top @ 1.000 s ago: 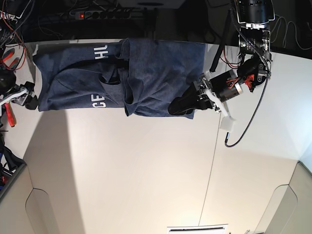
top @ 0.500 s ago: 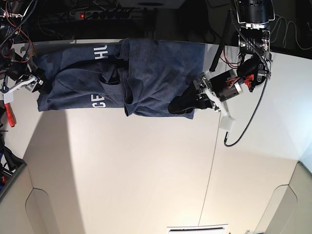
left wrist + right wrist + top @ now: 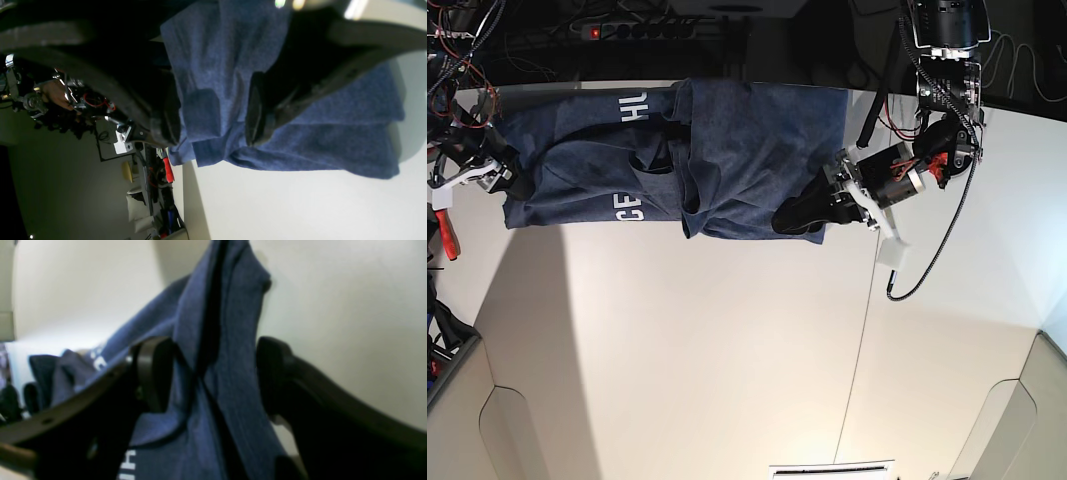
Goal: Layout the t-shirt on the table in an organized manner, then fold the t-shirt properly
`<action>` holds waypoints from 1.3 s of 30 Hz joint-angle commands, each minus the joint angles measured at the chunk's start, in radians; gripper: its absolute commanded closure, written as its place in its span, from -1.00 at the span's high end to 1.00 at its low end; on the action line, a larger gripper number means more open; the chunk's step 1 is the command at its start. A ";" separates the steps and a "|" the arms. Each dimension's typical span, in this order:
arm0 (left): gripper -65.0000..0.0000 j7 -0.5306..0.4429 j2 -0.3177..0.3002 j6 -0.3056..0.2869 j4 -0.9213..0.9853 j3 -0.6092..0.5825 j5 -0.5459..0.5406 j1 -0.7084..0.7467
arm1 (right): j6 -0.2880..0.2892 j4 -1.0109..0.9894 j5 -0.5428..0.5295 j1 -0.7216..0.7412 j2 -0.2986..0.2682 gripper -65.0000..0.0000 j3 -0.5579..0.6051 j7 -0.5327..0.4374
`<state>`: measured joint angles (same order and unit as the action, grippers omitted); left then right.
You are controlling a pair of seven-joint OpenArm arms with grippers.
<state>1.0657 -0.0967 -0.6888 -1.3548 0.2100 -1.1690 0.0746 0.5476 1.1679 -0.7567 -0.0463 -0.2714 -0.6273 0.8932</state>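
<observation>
T-shirt (image 3: 677, 160), heathered navy blue, lies along the far edge of the white table (image 3: 727, 360), bunched and partly folded over itself rather than flat. White block lettering is readable in part only: "HU" near the shirt's far edge and "CE" near its near edge, both turned sideways in the base view; the rest of each word is hidden in folds. The right wrist view shows a fragment of the same lettering at the bottom of the cloth, blurred.

Left gripper (image 3: 799, 215) sits over the shirt's corner nearest the table's dark seam line (image 3: 859, 350). In the left wrist view its fingers (image 3: 257, 113) stand spread, one on each side of a raised fold of shirt (image 3: 213, 100), with cloth between them; whether the pads touch the fabric cannot be told.

Right gripper (image 3: 502, 172) is at the shirt's opposite end, by the table's side edge. In the right wrist view the jaws stand wide apart around a ridge of cloth (image 3: 217, 340) that rises between them; the fabric passes close to one finger (image 3: 153, 373), contact not determinable, and is not pinched.

Power strip (image 3: 647, 30) with a red light lies beyond the table's far edge. Red-handled tools (image 3: 449, 235) lie off the table's side, just beyond the right gripper.
</observation>
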 commanded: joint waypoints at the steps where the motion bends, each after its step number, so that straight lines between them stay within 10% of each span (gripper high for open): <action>1: 0.08 -0.008 -0.003 -0.009 -0.019 0.001 -0.026 -0.011 | -0.007 -0.005 0.017 0.001 -0.010 0.21 0.002 0.028; 6: 0.09 -0.008 -0.003 -0.009 -0.019 0.001 -0.026 -0.011 | 0.000 -0.005 -0.040 0.001 -0.010 0.15 0.002 0.063; 12: 0.08 -0.016 -0.003 -0.009 -0.019 0.001 -0.026 -0.011 | 0.000 -0.005 -0.098 0.002 -0.011 -1.00 0.001 0.084; 18: 0.01 -0.015 -0.005 -0.009 -0.019 0.001 0.053 -0.010 | 0.004 0.001 -0.205 0.002 -0.011 -1.00 0.001 0.107; 25: -1.00 -0.015 -0.031 -0.009 -0.019 0.088 0.092 -0.005 | 0.026 0.110 -0.264 0.002 -0.011 -1.00 0.001 0.163; 39: -1.00 -0.015 -0.084 -0.009 -0.019 0.235 0.293 0.033 | 0.029 0.413 -0.284 0.001 0.051 -1.00 0.002 0.231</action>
<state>1.0603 -0.1719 -0.6888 -1.3548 0.4442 -0.8585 0.1131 0.5655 1.5650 -1.0103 -0.0555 -0.2119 -0.6231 1.1370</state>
